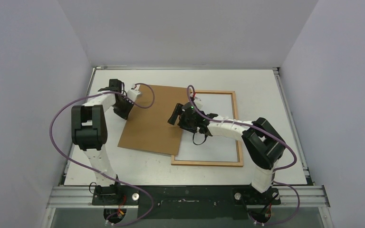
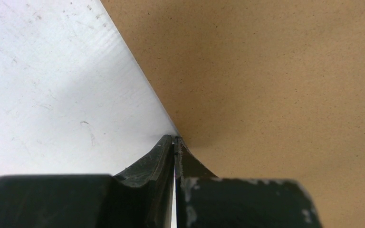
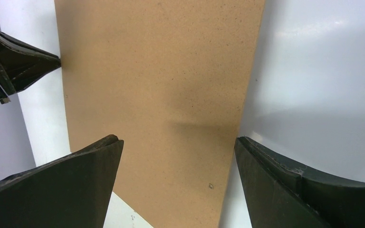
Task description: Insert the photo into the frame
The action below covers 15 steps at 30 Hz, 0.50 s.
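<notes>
The frame (image 1: 206, 163), with a narrow light-wood border, lies flat at centre right. A white surface (image 1: 218, 109) fills it; I cannot tell whether this is the photo's white back, and no printed front shows. The brown fibreboard backing sheet (image 1: 149, 118) lies askew over the frame's left side. My left gripper (image 1: 123, 115) is shut, with its tips (image 2: 175, 138) touching the sheet's left edge (image 2: 275, 85). My right gripper (image 1: 173, 115) is open and empty. It hangs over the sheet's right edge (image 3: 157, 71), between the sheet and the white surface (image 3: 323, 71).
The white table (image 2: 52, 95) has raised rails along its left, back and right edges. Grey walls close in on three sides. Purple cables loop beside both arms. The left gripper's tip shows in the right wrist view (image 3: 52, 61).
</notes>
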Available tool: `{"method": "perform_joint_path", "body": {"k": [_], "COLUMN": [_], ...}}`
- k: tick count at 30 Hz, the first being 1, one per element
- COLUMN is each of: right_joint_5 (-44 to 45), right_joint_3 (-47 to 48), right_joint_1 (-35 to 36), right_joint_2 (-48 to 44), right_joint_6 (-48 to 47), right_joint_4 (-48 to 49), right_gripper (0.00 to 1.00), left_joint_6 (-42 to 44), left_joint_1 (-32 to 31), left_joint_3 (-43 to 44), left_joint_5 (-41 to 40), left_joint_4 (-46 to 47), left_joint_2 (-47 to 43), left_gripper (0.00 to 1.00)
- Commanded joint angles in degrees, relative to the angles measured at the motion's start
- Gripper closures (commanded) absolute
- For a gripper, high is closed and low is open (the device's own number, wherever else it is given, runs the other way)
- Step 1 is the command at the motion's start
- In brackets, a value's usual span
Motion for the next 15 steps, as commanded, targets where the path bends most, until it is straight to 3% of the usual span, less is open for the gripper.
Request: {"method": "perform_joint_path", "body": {"k": [1,15], "right_joint_5": [-2.5,-3.0], "right_joint_3": [2.4,2.4], "right_joint_1": [0.0,-2.3], "right_joint_2": [-4.3,-4.2], "right_joint_6": [-1.5,-4.6], "right_joint_4": [6.2,3.6], "right_gripper": [0.10,0.10], "left_joint_6": [-2.7,-2.8], "left_joint_1": [-3.3,-3.0], "left_joint_3": [-1.8,-1.6], "left_joint_5": [11.0,9.9], "left_joint_4": [-6.8,-6.8], "left_joint_2": [1.8,2.0], "left_gripper": [0.98,0.98]}}
